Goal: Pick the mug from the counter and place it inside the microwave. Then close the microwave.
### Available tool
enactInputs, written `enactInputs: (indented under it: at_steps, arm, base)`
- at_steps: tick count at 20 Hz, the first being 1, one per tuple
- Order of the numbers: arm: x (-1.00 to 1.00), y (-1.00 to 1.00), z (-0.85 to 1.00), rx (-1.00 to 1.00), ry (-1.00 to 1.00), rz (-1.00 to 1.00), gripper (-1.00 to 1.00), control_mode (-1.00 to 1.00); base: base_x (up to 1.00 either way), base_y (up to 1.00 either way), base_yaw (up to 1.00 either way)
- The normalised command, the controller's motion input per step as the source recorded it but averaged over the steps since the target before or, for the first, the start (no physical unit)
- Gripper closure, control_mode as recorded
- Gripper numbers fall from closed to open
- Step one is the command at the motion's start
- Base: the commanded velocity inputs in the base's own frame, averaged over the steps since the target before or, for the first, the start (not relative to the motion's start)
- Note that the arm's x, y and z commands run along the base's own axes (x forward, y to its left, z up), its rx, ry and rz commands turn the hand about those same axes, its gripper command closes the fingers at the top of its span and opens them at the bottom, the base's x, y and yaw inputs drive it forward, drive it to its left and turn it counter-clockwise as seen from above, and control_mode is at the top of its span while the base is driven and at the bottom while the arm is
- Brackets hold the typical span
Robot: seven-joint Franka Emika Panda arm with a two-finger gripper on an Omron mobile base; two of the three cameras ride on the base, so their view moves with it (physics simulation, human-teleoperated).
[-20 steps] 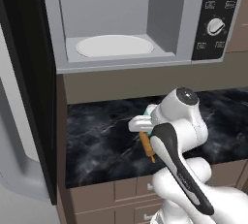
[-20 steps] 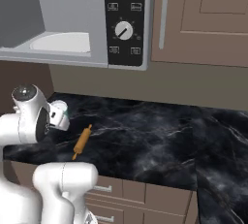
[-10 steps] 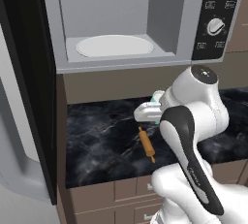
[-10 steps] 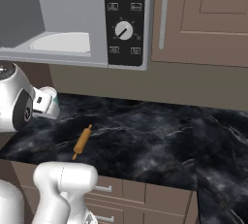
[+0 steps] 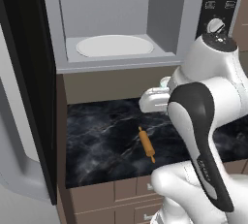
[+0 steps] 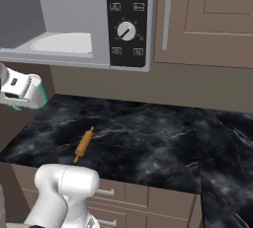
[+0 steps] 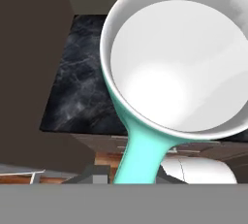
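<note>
Your pincer is clamped tight on the mug, held off the table below the microwave opening. Lift carelessly toward twelve o'clock and the mug could strike the microwave's lower lip.

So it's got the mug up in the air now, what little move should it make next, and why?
Probably lift a bit more, then carry it toward the open microwave. The tool is shut on the mug, clear of the counter, but it hangs below the opening, and the turntable plate sits bare.
</note>
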Motion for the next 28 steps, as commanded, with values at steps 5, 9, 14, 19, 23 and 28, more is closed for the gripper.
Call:
enactInputs:
  at_steps: [5, 9, 14, 19, 23, 28]
  arm:
    - [-0.52, 0.00, 0.59, 0.00, -0.15, 0.00, 1.00, -1.00]
    - [-0.13, 0.00, 0.49, 0.02, -0.12, 0.09, 1.00, -1.00]
    - [0.02, 0.00, 0.59, 0.00, -0.01, 0.19, 1.00, -1.00]
    - [0.20, 0.00, 0.53, 0.00, 0.00, 0.22, 1.00, -1.00]
    - [0.42, 0.00, 0.14, -0.01, -0.05, 0.13, 1.00, -1.00]
    - [0.68, 0.00, -0.19, -0.02, -0.14, 0.07, 1.00, -1.00]
  base:
    - [0.00, 0.00, 0.00]
    - [0.00, 0.00, 0.00]
    - [0.00, 0.00, 0.00]
    - [0.00, 0.00, 0.00]
    - [0.00, 0.00, 0.00]
    - [0.00, 0.00, 0.00]
